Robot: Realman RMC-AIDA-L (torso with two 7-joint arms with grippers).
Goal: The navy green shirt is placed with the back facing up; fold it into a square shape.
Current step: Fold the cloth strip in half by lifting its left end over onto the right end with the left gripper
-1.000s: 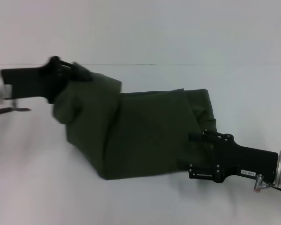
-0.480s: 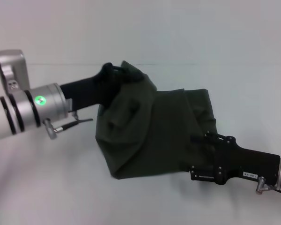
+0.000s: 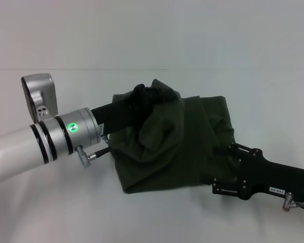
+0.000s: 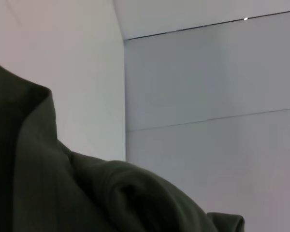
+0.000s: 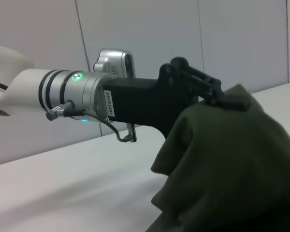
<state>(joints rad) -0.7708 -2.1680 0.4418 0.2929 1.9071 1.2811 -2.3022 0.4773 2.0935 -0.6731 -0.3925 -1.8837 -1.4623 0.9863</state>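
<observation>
Head view: shirt (image 3: 167,147) (lettering hidden)

Right claw (image 3: 219,169) tips buried in navy green shirt (image 3: 192,147); grip open.

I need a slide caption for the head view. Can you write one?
Left hand lifts one side of the navy green shirt over its middle; right hand rests at the opposite edge.
</observation>
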